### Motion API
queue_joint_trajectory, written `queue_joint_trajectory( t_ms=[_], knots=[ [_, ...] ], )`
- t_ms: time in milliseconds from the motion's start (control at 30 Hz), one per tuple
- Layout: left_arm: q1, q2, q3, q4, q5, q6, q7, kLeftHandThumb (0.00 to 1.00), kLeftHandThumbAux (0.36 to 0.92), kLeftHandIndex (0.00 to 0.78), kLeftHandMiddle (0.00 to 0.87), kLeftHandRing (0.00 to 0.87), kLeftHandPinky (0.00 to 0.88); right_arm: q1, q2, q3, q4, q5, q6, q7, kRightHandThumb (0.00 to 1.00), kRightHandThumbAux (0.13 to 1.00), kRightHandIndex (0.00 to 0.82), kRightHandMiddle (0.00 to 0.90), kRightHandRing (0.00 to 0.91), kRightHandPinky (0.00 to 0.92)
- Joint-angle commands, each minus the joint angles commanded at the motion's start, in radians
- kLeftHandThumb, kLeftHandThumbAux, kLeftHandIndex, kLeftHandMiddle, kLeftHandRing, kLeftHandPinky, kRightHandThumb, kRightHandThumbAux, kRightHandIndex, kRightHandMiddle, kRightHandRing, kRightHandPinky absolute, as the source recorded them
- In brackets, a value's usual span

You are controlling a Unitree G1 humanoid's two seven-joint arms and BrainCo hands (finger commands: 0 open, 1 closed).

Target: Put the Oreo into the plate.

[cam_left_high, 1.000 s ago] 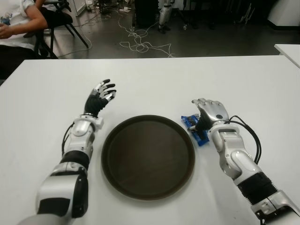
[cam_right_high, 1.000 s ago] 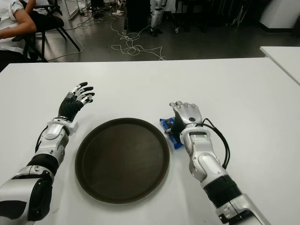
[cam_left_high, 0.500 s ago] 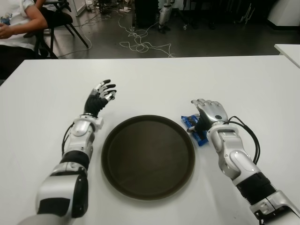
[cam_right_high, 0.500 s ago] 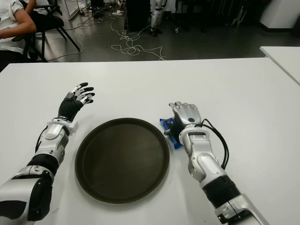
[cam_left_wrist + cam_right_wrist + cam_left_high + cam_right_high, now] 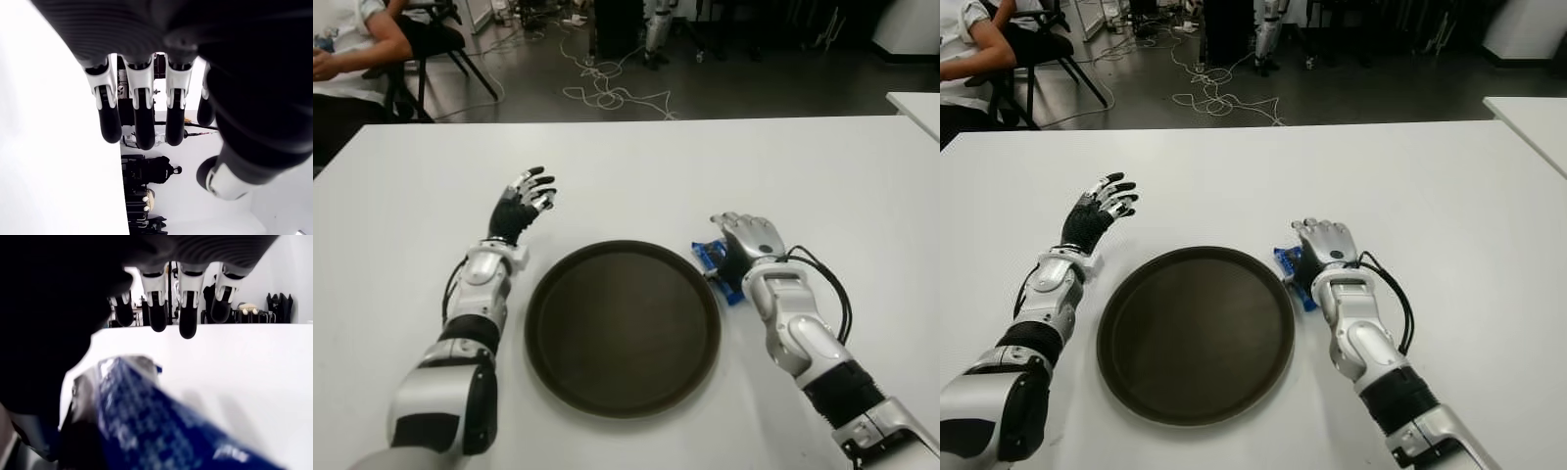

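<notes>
The Oreo (image 5: 717, 262) is covered by the right hand (image 5: 751, 238), fingers (image 5: 188, 326) extended, ungripped; it could be pushed away from the plate (image 5: 623, 328) across the tabletop (image 5: 636, 181).

Colour key. Table (image 5: 705, 166): plain white, unpatterned. Plate (image 5: 623, 327): dark brown, uniform, w/ slightly glossy rim. Oreo (image 5: 721, 268) pack: bright blue wrapper; a fine darker-blue chequer-like print w/ white edging is seen in the right wrist view (image 5: 161, 426). Right hand (image 5: 745, 242): silver-grey shell, black palm; fingers (image 5: 188, 308) white at the joints, black at the tips. Left hand (image 5: 521, 206): black palm, silver-white knuckles, black fingertips (image 5: 145, 125). Forearms: silver and black. Floor behind: dark grey, crossed by white cables (image 5: 607, 93).
</notes>
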Motion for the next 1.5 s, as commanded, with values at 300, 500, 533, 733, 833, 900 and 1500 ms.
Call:
queue_joint_trajectory(
  t_ms=[300,500,533,733,833,900,1500],
  knots=[
    [0.0,0.002,-0.003,0.002,0.005,0.0,0.005,0.035,0.743,0.171,0.232,0.225,0.245,-0.012,0.006,0.016,0.025,0.005,0.004,0.013,0.0,0.686,0.117,0.151,0.161,0.156],
    [0.002,0.003,-0.002,-0.002,0.002,-0.003,-0.003,0.025,0.741,0.175,0.236,0.227,0.251,-0.012,0.012,0.021,0.026,0.004,0.016,0.021,0.0,0.688,0.114,0.148,0.158,0.14],
    [0.002,0.002,-0.002,-0.001,0.002,-0.004,-0.003,0.023,0.74,0.176,0.237,0.227,0.252,-0.012,0.013,0.022,0.028,0.004,0.017,0.019,0.0,0.687,0.11,0.145,0.155,0.136],
    [0.002,0.004,-0.001,0.0,0.002,-0.005,-0.003,0.022,0.742,0.181,0.242,0.232,0.259,-0.012,0.015,0.023,0.027,0.004,0.025,0.022,0.0,0.683,0.106,0.141,0.146,0.118],
    [0.001,0.004,-0.001,0.0,0.003,-0.004,-0.002,0.024,0.744,0.179,0.238,0.231,0.257,-0.008,0.012,0.023,0.02,0.005,0.029,0.026,0.0,0.692,0.108,0.14,0.141,0.111],
    [0.002,0.006,-0.003,-0.001,0.005,-0.002,-0.001,0.029,0.744,0.177,0.236,0.23,0.259,-0.003,0.009,0.021,0.01,0.003,0.032,0.024,0.0,0.694,0.111,0.141,0.145,0.121],
    [0.006,0.009,-0.004,-0.007,0.008,-0.003,-0.001,0.025,0.729,0.167,0.228,0.222,0.244,0.045,-0.03,0.021,-0.107,-0.004,0.054,0.09,0.0,0.679,0.101,0.135,0.139,0.13]
  ],
)
